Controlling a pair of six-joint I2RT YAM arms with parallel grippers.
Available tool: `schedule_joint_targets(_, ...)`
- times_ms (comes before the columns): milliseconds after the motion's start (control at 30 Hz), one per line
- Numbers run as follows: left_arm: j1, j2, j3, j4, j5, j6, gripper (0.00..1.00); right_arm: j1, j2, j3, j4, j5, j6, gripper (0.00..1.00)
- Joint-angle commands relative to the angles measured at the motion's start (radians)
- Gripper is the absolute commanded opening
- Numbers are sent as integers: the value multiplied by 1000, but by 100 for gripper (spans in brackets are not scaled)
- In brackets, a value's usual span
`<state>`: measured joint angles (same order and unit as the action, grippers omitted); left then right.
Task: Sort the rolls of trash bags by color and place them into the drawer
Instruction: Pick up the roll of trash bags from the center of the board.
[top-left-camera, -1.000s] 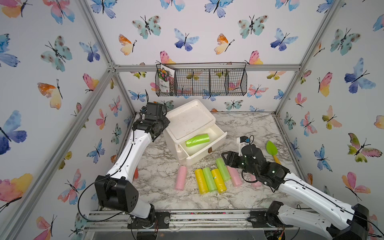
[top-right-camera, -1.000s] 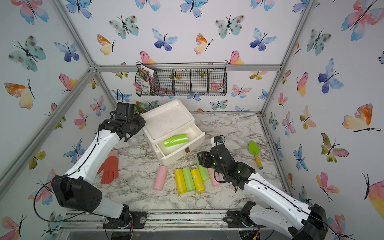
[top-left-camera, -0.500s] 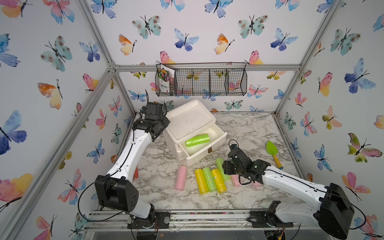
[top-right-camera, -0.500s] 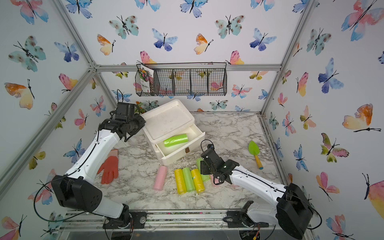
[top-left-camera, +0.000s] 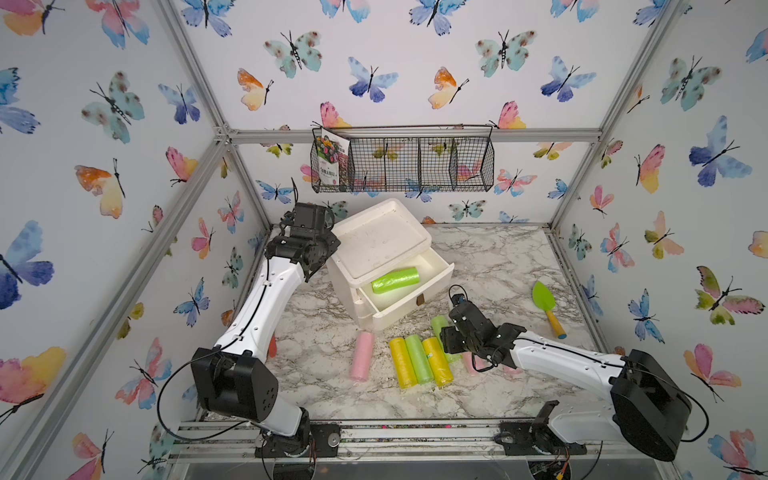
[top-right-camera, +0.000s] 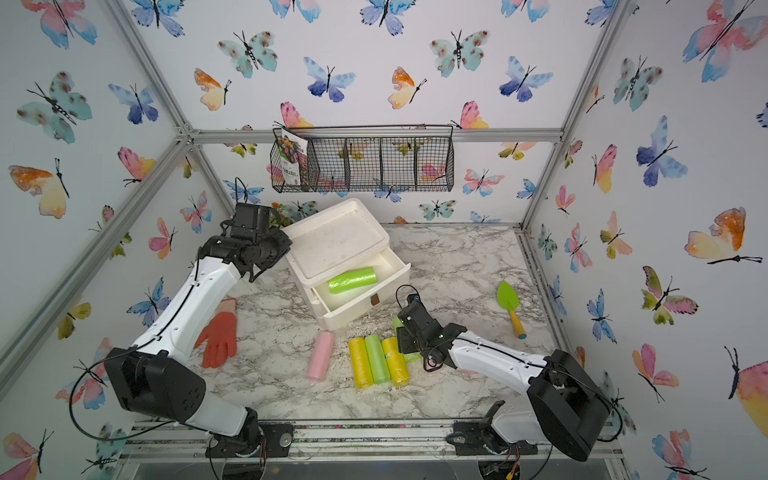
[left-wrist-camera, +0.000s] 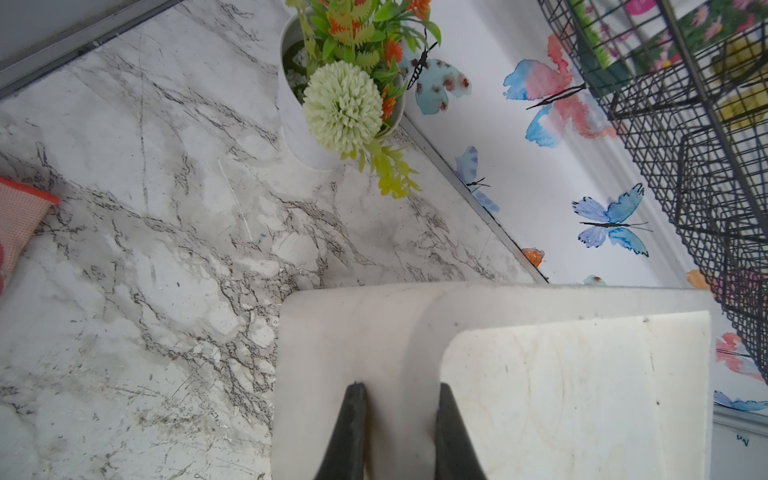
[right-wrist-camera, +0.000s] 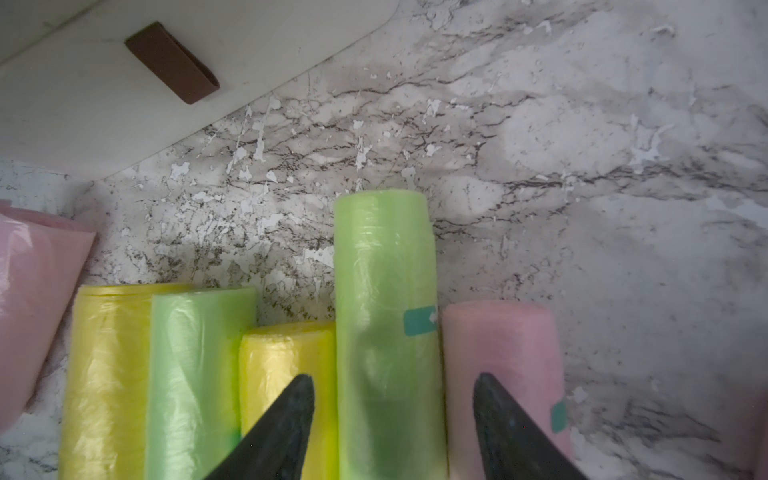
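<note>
The white drawer (top-left-camera: 434, 277) stands pulled out with one green roll (top-left-camera: 395, 280) lying inside. On the marble in front lie a pink roll (top-left-camera: 362, 356), then yellow (top-left-camera: 402, 362), green (top-left-camera: 419, 359) and yellow (top-left-camera: 437, 360) rolls side by side. My right gripper (right-wrist-camera: 392, 382) is open and low over another green roll (right-wrist-camera: 384, 311), one fingertip above a yellow roll (right-wrist-camera: 286, 357), the other above a pink roll (right-wrist-camera: 503, 345). My left gripper (left-wrist-camera: 401, 388) is shut on the rim of the drawer unit's top (left-wrist-camera: 399, 332) at its back left corner.
A green trowel (top-left-camera: 547, 305) with a yellow handle lies at the right. An orange glove (top-right-camera: 220, 334) lies at the left under my left arm. A potted plant (left-wrist-camera: 332, 91) stands in the back left corner. A wire basket (top-left-camera: 403, 164) hangs on the back wall.
My right arm has dropped and swung in over the rolls, bringing its open gripper down around the green roll. The left arm has not moved.
</note>
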<state>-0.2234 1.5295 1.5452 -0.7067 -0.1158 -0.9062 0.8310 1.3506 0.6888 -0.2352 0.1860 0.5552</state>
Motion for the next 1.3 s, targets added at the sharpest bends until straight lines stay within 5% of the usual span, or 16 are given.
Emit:
schedule_joint_targets(0,1,55,-7,64,141,-126,0,7,19,-20,55,-4,-17,65)
schedule_joint_targets(500,1,61,-7,66,142,-124,0,7,111,-47,100,-11,-5,63)
schedule_joint_targets(1033,1,72,1,65,148,-122,0,8,180,-40,141,10,-3,47)
schedule_joint_targets(1267,0,80,13,64,153,-123,0,7,93,-45,37,36,55,41)
